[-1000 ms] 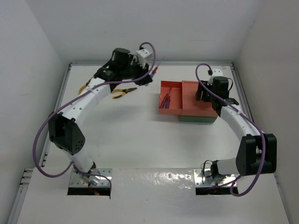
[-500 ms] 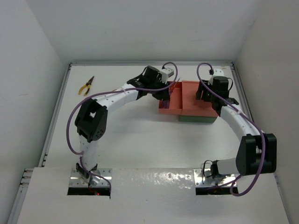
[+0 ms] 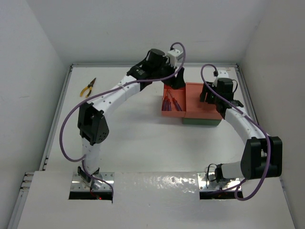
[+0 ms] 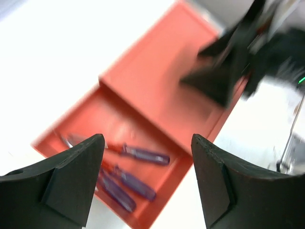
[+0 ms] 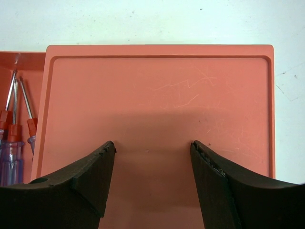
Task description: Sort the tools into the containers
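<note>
Overhead, the left hand [image 3: 177, 82] hangs above the open end of the red tray [image 3: 172, 113], where three screwdrivers [image 3: 168, 102] lie side by side, shafts toward the far side. One pliers [image 3: 88, 88] lies on the white counter [image 3: 133, 138], well to the left of that hand. Its long axis runs near to far with a slight tilt, yellow handles nearer. The left arm is plainly the closer one, so fetching the pliers looks like its job. A green tray [image 3: 200, 122] shows beneath the red one. The right hand [image 3: 208, 98] sits over the red tray's flat top.

From the left wrist, blurred, the fingers stand wide with nothing between them. The screwdrivers' translucent blue handles lie below in smooth plastic.

From the right wrist, the ribbed dark fingers stand apart and empty above the faintly scratched top; whether they touch it cannot be told.
</note>
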